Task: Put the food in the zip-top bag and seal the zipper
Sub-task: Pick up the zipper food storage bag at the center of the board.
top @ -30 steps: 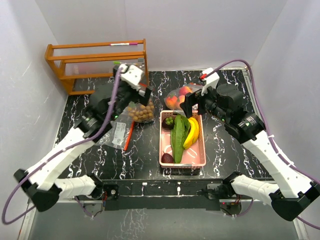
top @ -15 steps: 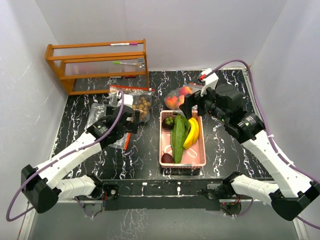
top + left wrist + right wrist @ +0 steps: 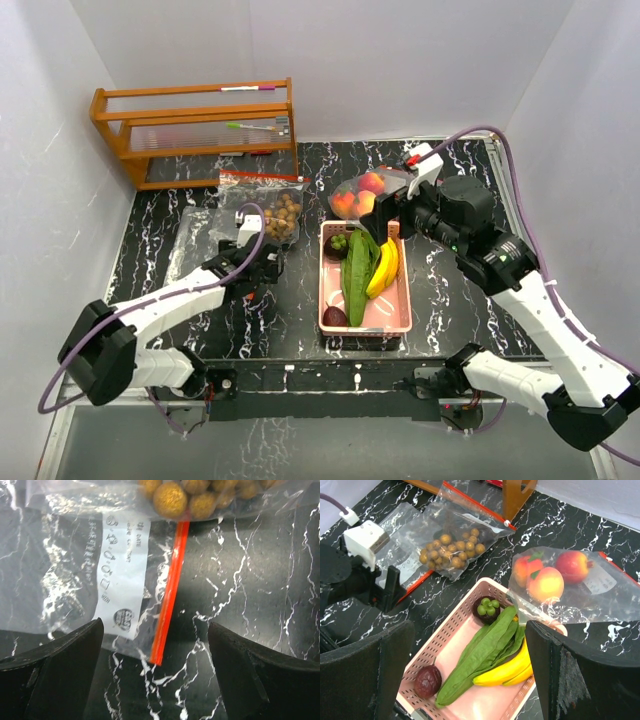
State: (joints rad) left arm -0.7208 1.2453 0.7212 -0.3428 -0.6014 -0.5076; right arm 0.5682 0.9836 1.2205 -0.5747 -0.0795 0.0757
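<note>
Lowered since a second ago: the left arm, which we record down from above the longan bag to just over the table. That bag now lies flat near the wooden rack. We note the right arm drawn back slightly.

Entry, left fingers: spread wide, holding nothing. Between them, just beyond their tips, we list the red zipper strip of an empty zip-top bag, with its white label beside the strip. The longans lie past the strip's far end.

Entry, right fingers: spread wide, empty, hovering above the pink basket. Below them we list bananas, a long green vegetable, a dark purple fruit and a second with a green cap. A bag of peaches lies at the basket's far corner.

Step in hand, as we judge it: taking the empty bag by its mouth. Done well, the left fingers come down astride the strip near its free end and close on the upper lip alone. They then lift gently so the mouth gapes toward the basket, without dragging the longan bag.
</note>
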